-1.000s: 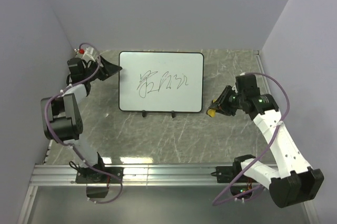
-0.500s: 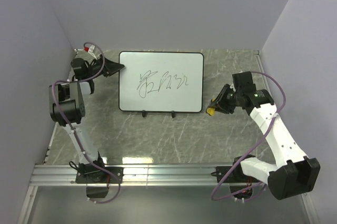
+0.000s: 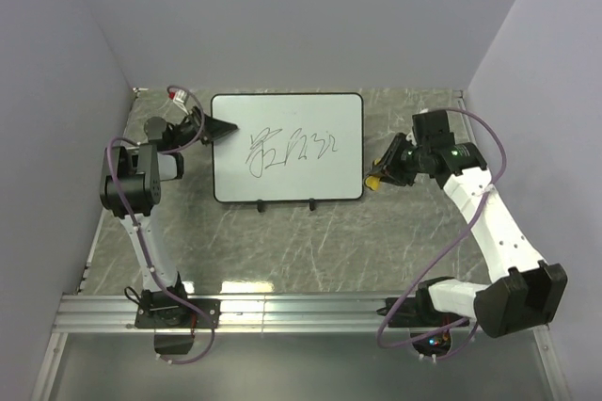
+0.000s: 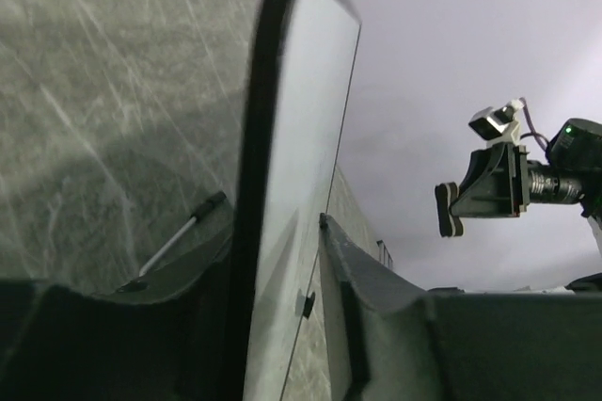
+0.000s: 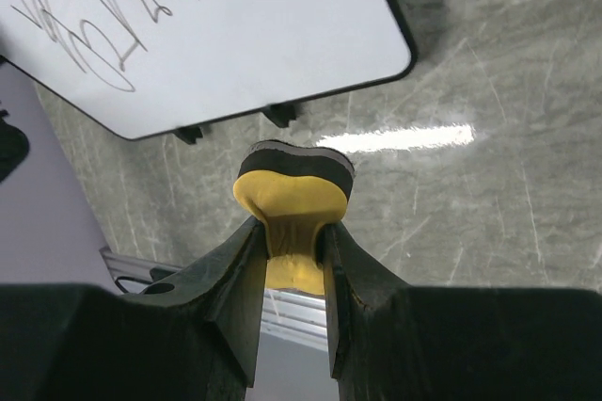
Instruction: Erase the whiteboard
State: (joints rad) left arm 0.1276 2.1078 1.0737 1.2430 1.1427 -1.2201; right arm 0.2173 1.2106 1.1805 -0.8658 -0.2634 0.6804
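Note:
The whiteboard (image 3: 310, 175) lies flat mid-table with dark scribbles (image 3: 287, 145) across its middle and two black feet on its near edge. My left gripper (image 3: 224, 127) straddles the board's left edge. In the left wrist view the black frame (image 4: 256, 184) and white face (image 4: 306, 119) run between the fingers (image 4: 353, 279), with a gap still showing, so it is open. My right gripper (image 3: 381, 175) is shut on a yellow eraser (image 5: 293, 196) with a black felt face. It hovers just off the board's near right corner (image 5: 400, 62), apart from it.
Grey marble tabletop (image 3: 301, 241) is enclosed by lilac walls at the left, back and right. An aluminium rail (image 3: 301, 312) carries both arm bases at the near edge. A thin white stick with a dark tip (image 4: 179, 239) lies under the board.
My left gripper moved right onto the board's left edge and its jaws narrowed. My right gripper carried the eraser toward the back, still near the board's right edge.

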